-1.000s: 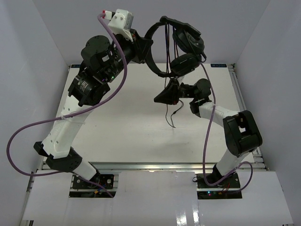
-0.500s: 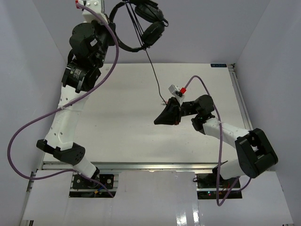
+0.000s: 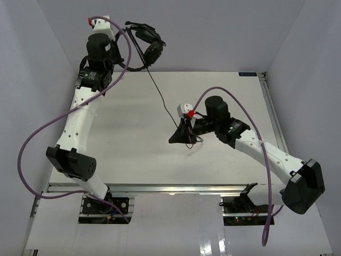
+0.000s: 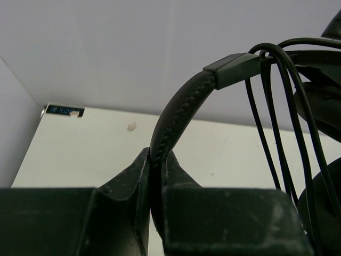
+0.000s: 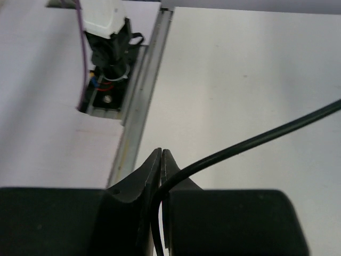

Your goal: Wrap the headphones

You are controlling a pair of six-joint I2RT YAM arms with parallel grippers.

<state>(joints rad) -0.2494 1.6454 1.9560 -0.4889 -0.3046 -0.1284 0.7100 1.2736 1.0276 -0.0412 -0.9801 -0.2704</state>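
**Headphones carried off past the table's far left corner, cord paid out behind them**

Since a second ago the left gripper (image 4: 156, 160) has swung the headphones (image 3: 145, 48) from above the far middle of the table (image 3: 122, 154) to high over its far left corner. The right gripper (image 5: 161, 154) is well up over the table's middle. Its jaws have pinched down on the cord (image 3: 162, 98), which then hung slack and now runs nearly straight between the two.

The left gripper is clamped narrow on the padded headband (image 4: 176, 112), which rises out from between its fingers. The right gripper is closed to a sliver with the thin cord passing through. A short loose end curls in the air just beside it. I cannot make out the plug.

The wrap looks partly done. From the left wrist, several strands of cord already lie over the headband near its slider. What is left is the long free stretch, which has yet to be wound on and its end tucked.

The headphones hang off the table with the headband's arch toward the left arm. The earcups (image 3: 153, 47) sit together on the side away from it. The cord's long axis slants from the table's far left corner down toward its middle.
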